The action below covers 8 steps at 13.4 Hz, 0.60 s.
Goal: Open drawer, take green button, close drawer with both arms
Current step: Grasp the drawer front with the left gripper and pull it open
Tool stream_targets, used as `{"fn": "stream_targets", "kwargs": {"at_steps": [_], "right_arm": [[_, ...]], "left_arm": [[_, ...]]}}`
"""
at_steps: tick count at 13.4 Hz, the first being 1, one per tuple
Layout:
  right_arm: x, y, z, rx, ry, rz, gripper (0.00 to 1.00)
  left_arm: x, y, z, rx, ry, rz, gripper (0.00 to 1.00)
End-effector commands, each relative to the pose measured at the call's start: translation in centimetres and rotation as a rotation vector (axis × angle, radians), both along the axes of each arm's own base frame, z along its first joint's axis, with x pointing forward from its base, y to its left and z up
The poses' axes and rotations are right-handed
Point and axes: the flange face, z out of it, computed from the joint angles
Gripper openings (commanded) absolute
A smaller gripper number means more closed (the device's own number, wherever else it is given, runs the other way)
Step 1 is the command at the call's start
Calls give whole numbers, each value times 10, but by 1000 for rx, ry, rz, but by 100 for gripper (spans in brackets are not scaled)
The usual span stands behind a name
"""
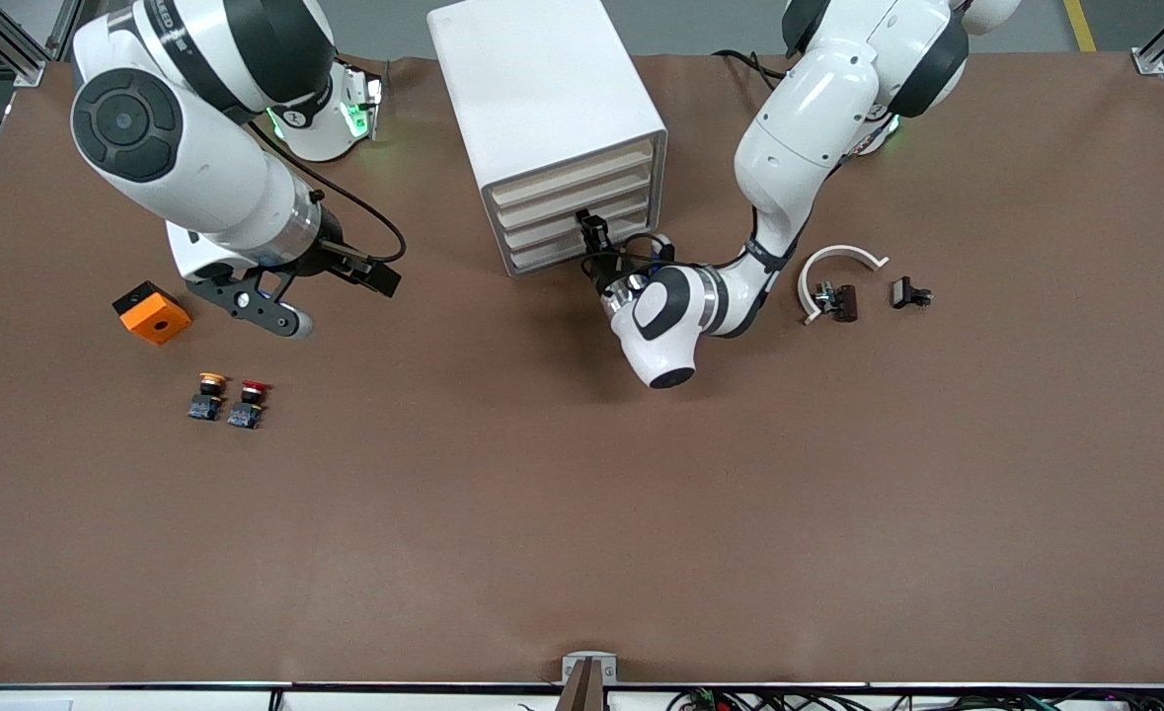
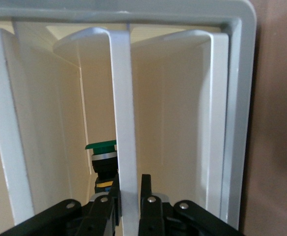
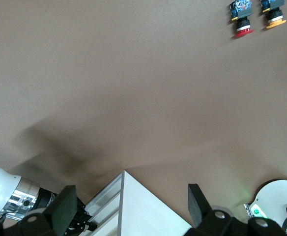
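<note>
1. Left gripper (image 2: 130,192): I have its jaws clamped on a drawer (image 1: 582,225) front lip; pull straight outward.
2. Button (image 2: 103,160): inside that drawer.
3. Right gripper (image 3: 133,209): waits, jaws apart, over the counter (image 1: 582,513) near the robots' edge.

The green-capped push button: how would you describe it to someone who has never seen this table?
Find the white drawer cabinet standing between the arms' bases. The left gripper grips a drawer front there, and inside that drawer stands the small push button with a round green cap. The yellow-capped button and red-capped button lie on the brown table.
</note>
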Motion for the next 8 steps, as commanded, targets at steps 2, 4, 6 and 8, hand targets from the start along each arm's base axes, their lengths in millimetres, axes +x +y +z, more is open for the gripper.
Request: {"fn": "stream_targets", "kwargs": {"at_steps": [2, 4, 6, 8], "right_arm": [[3, 9, 0, 19, 10, -16, 100], [1, 15, -1, 17, 11, -27, 100], [1, 23, -8, 7, 23, -89, 100], [-7, 43, -15, 5, 47, -124, 100]], "left_arm": [[6, 0, 2, 52, 16, 13, 4], [14, 10, -2, 69, 5, 21, 4], [27, 22, -4, 89, -12, 40, 4], [42, 31, 1, 95, -36, 62, 5]]}}
